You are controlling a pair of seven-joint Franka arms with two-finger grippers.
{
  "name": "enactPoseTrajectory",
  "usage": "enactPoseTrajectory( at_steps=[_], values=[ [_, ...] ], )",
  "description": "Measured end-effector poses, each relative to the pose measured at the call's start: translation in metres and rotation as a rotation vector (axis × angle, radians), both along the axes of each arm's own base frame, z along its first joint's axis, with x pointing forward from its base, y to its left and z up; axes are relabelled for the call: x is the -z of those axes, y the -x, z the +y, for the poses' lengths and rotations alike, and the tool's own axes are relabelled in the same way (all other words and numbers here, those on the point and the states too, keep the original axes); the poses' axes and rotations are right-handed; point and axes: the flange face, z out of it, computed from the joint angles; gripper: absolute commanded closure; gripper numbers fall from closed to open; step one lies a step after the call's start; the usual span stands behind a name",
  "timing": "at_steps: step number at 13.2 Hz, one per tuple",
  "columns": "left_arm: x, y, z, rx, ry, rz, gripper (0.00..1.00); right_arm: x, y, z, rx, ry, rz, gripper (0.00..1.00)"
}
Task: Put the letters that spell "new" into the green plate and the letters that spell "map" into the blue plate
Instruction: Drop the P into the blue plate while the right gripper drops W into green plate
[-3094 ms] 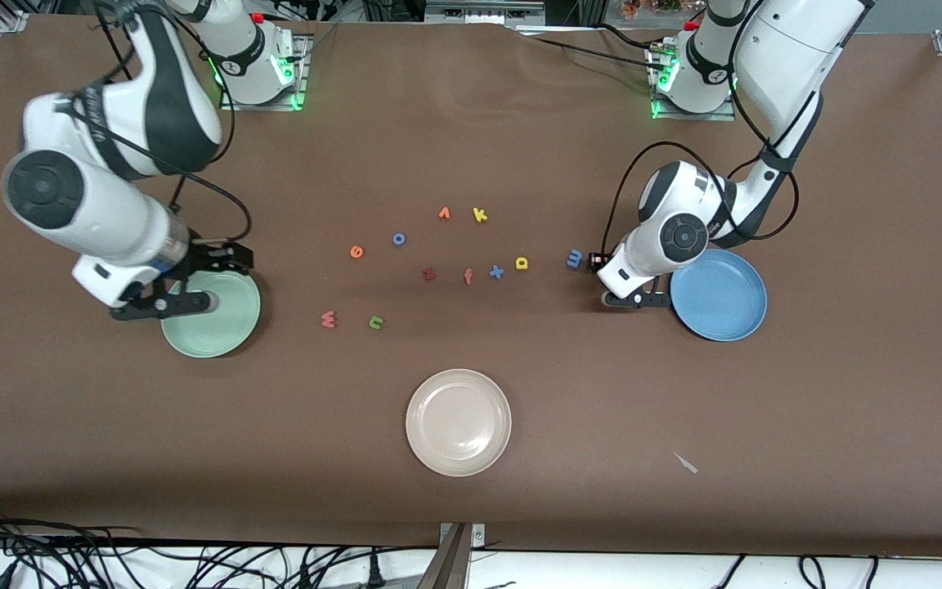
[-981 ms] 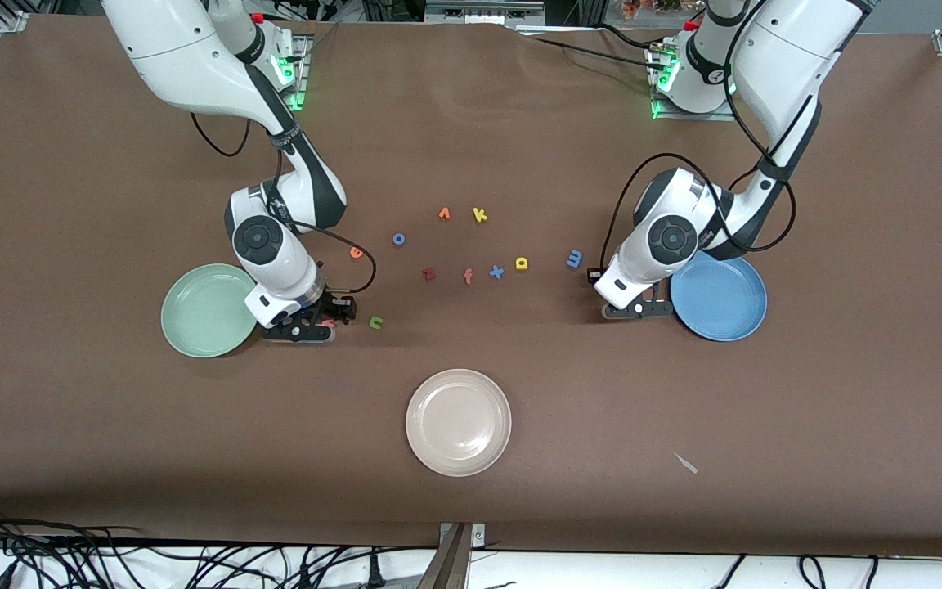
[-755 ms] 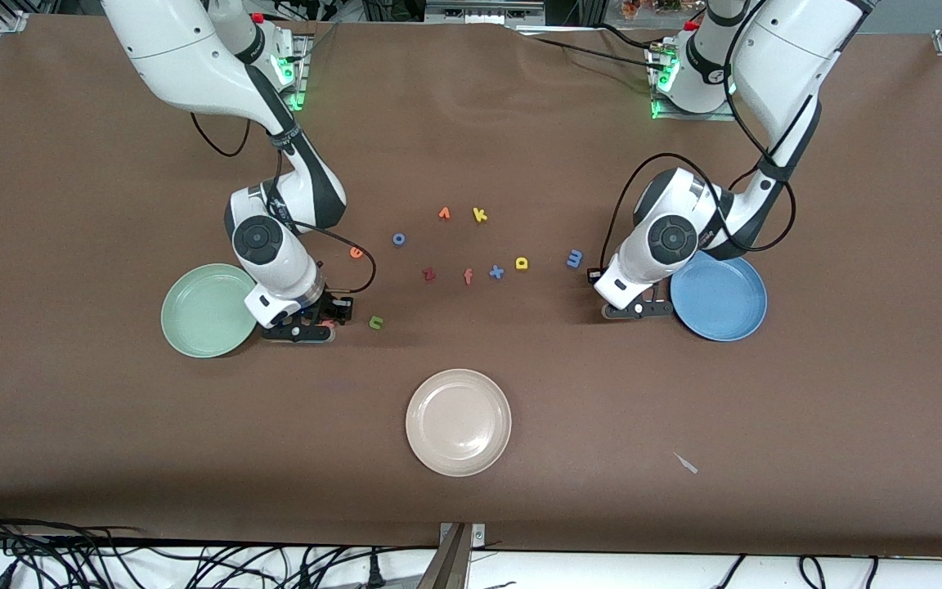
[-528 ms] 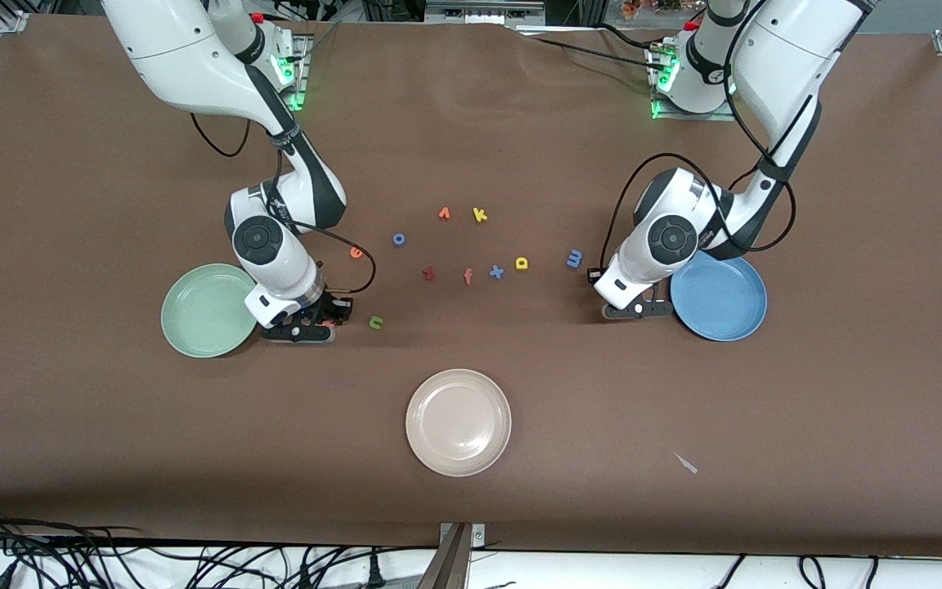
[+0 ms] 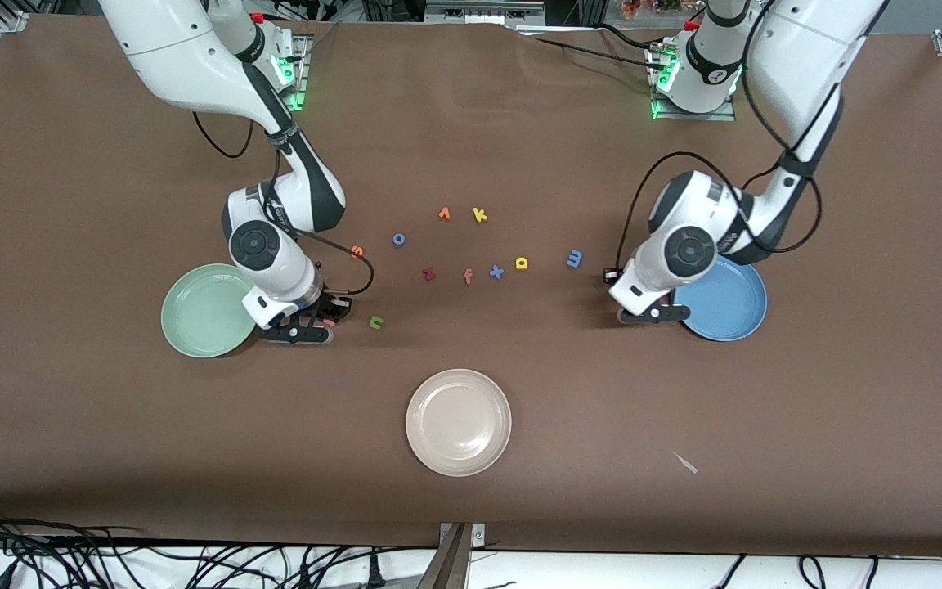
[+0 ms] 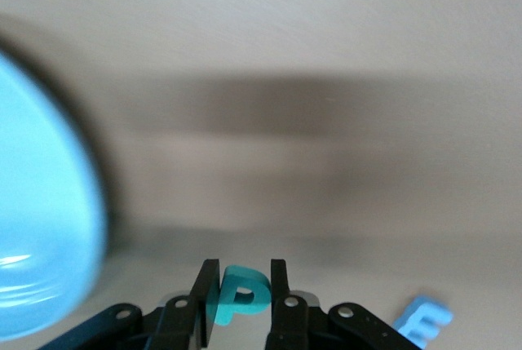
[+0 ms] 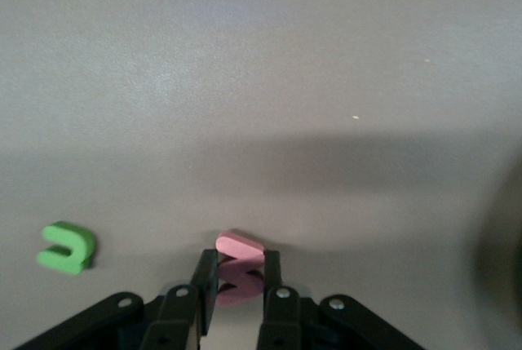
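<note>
While both arms work low at the table, we see the right gripper [image 7: 237, 278] pinching the salmon-red "w" [image 7: 239, 262] between the green plate [image 5: 204, 311] and the green "n" [image 5: 376, 323]. We see the left gripper [image 6: 245, 294] clamped on the teal "p" [image 6: 237, 293] just beside the blue plate [image 5: 728, 301]. The blue "m" [image 5: 574, 259], yellow "a" [image 5: 522, 263] and orange "e" [image 5: 357, 251] lie on the table between the arms.
</note>
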Motion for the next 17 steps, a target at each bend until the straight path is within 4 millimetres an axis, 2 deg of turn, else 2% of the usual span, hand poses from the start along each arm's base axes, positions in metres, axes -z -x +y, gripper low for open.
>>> enactPoseTrajectory(
  at_steps=[2, 3, 5, 7, 8, 9, 11, 12, 13, 14, 16, 17],
  values=[
    [-0.038, -0.016, 0.046, 0.024, 0.004, 0.004, 0.83, -0.035, -0.012, -0.01, 0.015, 0.015, 0.059, 1.0],
    [-0.05, -0.021, 0.071, 0.039, 0.013, 0.002, 0.83, -0.051, -0.015, -0.022, 0.014, 0.019, 0.075, 1.0],
    [-0.052, -0.026, 0.116, 0.074, 0.041, 0.008, 0.79, -0.071, -0.014, -0.056, -0.008, 0.033, 0.095, 1.0],
    [-0.035, -0.026, 0.14, 0.087, 0.064, 0.025, 0.74, -0.08, -0.003, -0.1, -0.06, 0.042, 0.107, 1.0],
    [-0.02, -0.025, 0.141, 0.09, 0.074, 0.027, 0.64, -0.083, 0.005, -0.124, -0.077, 0.043, 0.112, 1.0],
    [-0.003, -0.024, 0.139, 0.091, 0.085, 0.034, 0.48, -0.084, 0.014, -0.148, -0.097, 0.043, 0.111, 1.0],
    [0.022, -0.021, 0.136, 0.091, 0.099, 0.052, 0.09, -0.074, 0.028, -0.195, -0.142, 0.028, 0.095, 1.0],
    [0.025, -0.021, 0.136, 0.09, 0.1, 0.053, 0.0, -0.063, 0.034, -0.211, -0.155, 0.014, 0.086, 0.92],
    [0.022, -0.022, 0.136, 0.091, 0.1, 0.048, 0.0, -0.05, 0.039, -0.221, -0.164, 0.007, 0.081, 0.31],
    [0.015, -0.025, 0.134, 0.093, 0.099, 0.037, 0.0, -0.038, 0.044, -0.228, -0.163, 0.009, 0.085, 0.0],
    [-0.011, -0.025, 0.117, 0.106, 0.093, 0.039, 0.0, -0.028, 0.046, -0.228, -0.137, -0.01, 0.099, 0.0],
    [-0.026, -0.022, 0.097, 0.101, 0.087, 0.035, 0.0, -0.031, 0.045, -0.223, -0.116, -0.038, 0.109, 0.0]
  ],
)
